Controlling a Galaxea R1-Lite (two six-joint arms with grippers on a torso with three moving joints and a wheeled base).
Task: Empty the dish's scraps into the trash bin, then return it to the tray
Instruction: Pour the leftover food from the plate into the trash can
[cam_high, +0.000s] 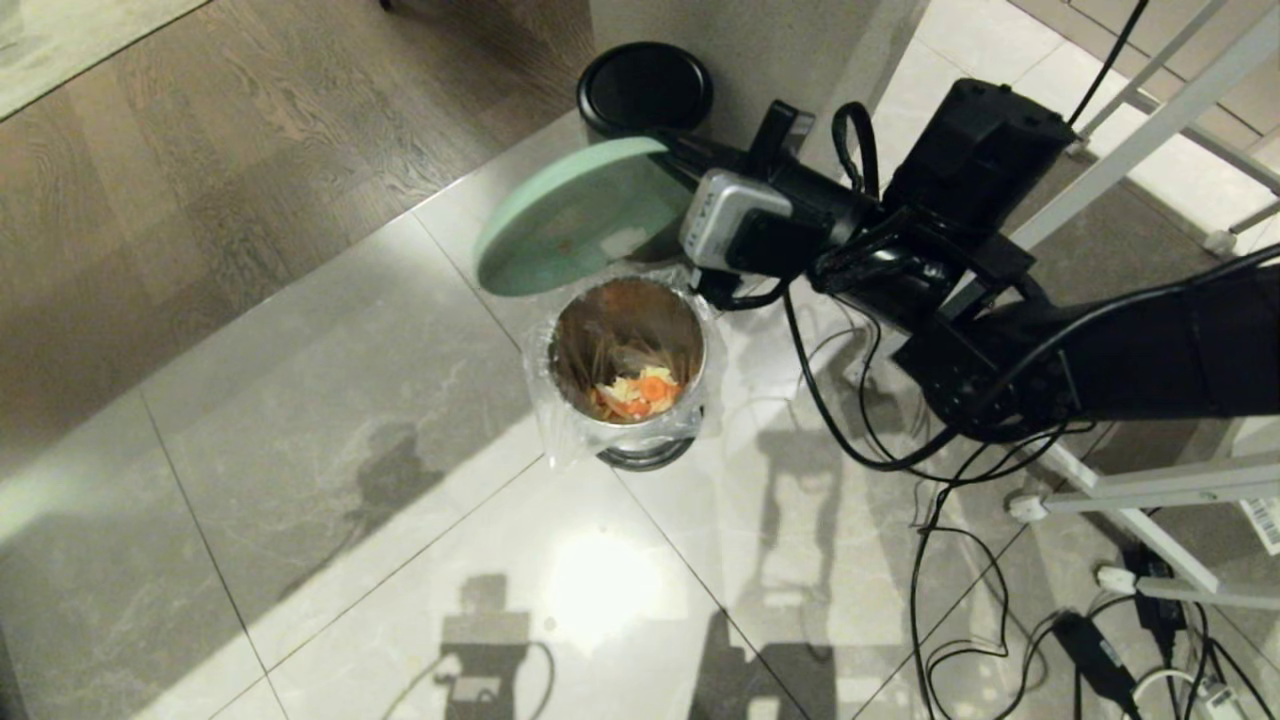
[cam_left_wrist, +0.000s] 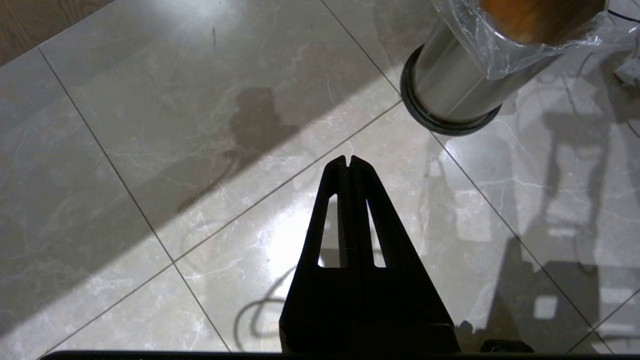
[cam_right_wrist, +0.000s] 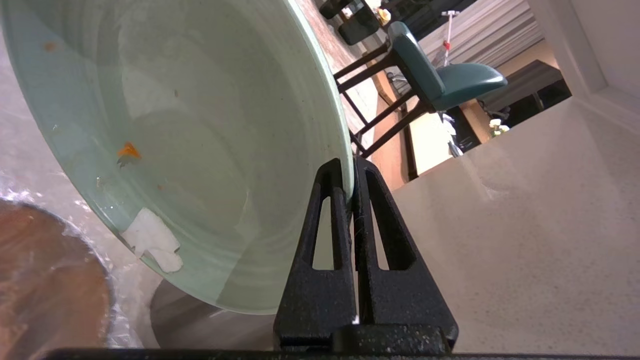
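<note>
A: Right, entry for this moment. Where is the dish (cam_high: 575, 215)?

B: Mint-green plate, tilted steeply, held over the floor at about 11 o'clock of the trash bin (cam_high: 628, 365). Its lower edge hangs just past the bin's rim. Right gripper (cam_right_wrist: 350, 167) is clamped on the plate's rim, one finger on each face.

A: Scraps (cam_high: 635, 390)?

B: Orange slices and pale sticks lie at the bottom of the bin, inside the clear liner (cam_high: 560, 425). In the right wrist view, a white bit (cam_right_wrist: 152, 240) and a small orange speck (cam_right_wrist: 128, 150) cling to the plate's inner face.

A: Left gripper (cam_left_wrist: 348, 161)?

B: Fingers pressed together, holding nothing, pointing nearly level over the tiled floor (cam_left_wrist: 150, 125). The bin stands at roughly 1 o'clock of its tips in that view, well apart.

A: Surroundings?

B: Second bin with a black lid (cam_high: 645, 88) at 12 o'clock of the open bin, against the wall. Cables (cam_high: 940, 560) trail over the floor at 4 o'clock. A teal chair (cam_right_wrist: 440, 82) shows in the right wrist view. Tray: not in view.
</note>
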